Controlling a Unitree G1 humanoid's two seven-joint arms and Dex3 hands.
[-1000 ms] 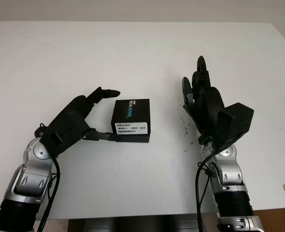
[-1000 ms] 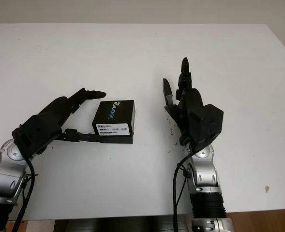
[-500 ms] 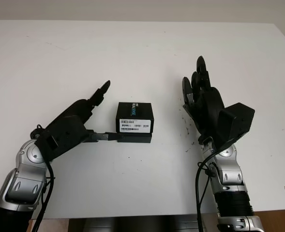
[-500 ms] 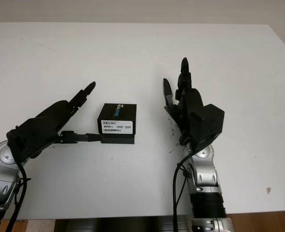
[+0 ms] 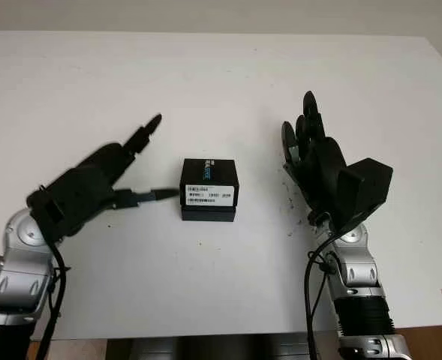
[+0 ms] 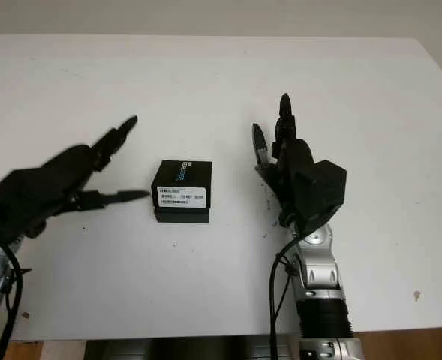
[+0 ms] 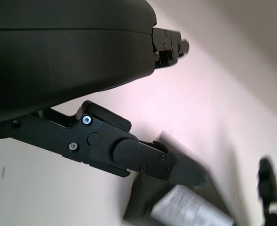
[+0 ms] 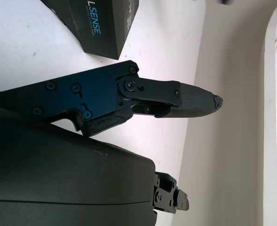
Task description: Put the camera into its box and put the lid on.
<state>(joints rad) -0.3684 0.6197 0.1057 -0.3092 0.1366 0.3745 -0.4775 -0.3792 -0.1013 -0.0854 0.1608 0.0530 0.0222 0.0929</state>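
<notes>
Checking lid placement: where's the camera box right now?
In the left eye view the black camera box, lid on, sits on the white table near its middle, between the open left hand and the open right hand, touching neither.

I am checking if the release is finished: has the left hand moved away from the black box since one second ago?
Yes. The left hand has drawn back leftward from the black box, which stands closed on the table; its lower finger no longer touches the box.

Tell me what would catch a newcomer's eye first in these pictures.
A small black cardboard box with a white barcode label sits closed near the middle of the white table. The left robot hand is open just beside it, one fingertip close to its edge. The right robot hand is open and upright on the box's other side, well apart.
</notes>
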